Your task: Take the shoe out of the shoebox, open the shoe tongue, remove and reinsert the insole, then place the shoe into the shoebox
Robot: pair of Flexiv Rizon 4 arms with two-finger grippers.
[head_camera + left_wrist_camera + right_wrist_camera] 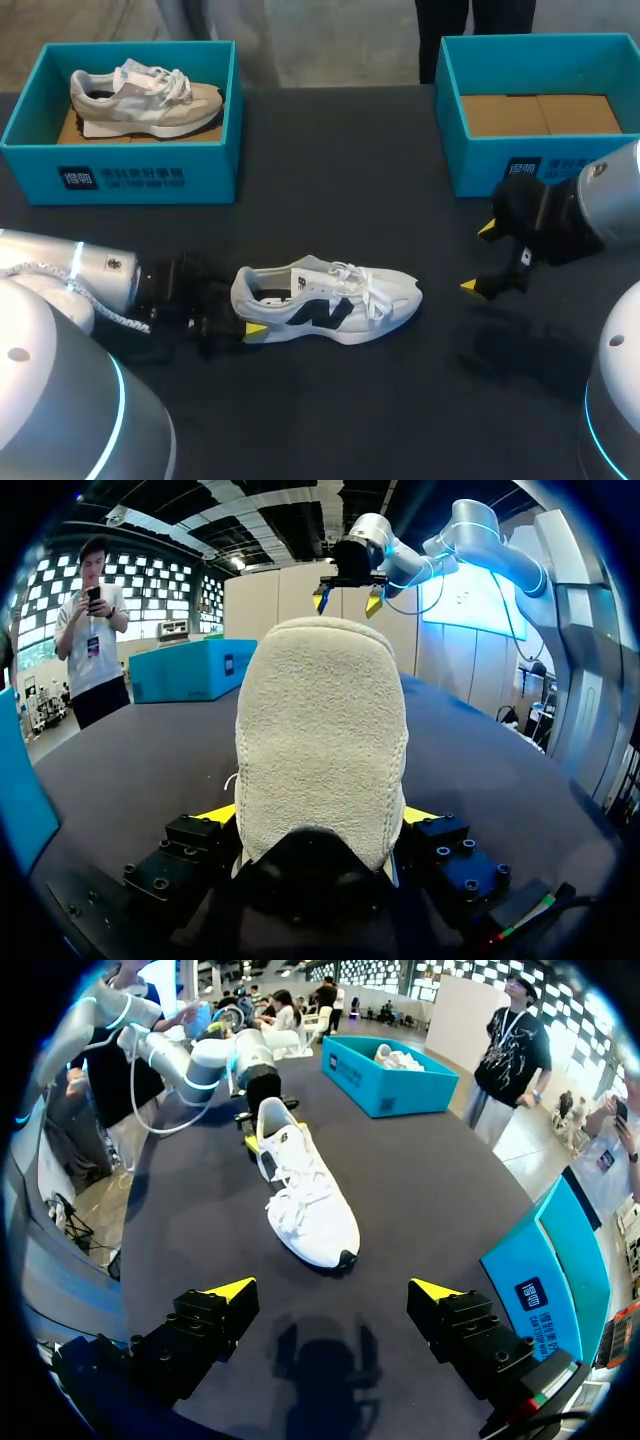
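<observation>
the white shoe (325,303) is out of its box and lies on its sole on the dark surface (330,190), just below the middle of the head view. its long axis runs across the frame, with the heel at the left and the toe at the right.

the left gripper (244,308) comes in low from the left edge and straddles the heel. in the left wrist view the fuzzy heel fills the space between the fingers (215,813), and a yellow tip presses on each side of it, so they look clamped on the heel.

the right gripper (480,258) hangs at the right of the frame, above the surface and clear of the toe. its fingers (232,1288) are wide apart and hold nothing. in its own wrist view the shoe lies straight ahead, toe first, with the laces and tongue (350,275) further along the same line.

with the heel pinned by the left arm, the right arm is the free one. it is also the nearer one to the laces, so opening the tongue looks like its job, approaching along the shoe's length from the toe end.

the shoebox (480,165) at the upper right shows its brown floor. a second shoebox (120,178) at the upper left holds a beige shoe (140,100).
</observation>
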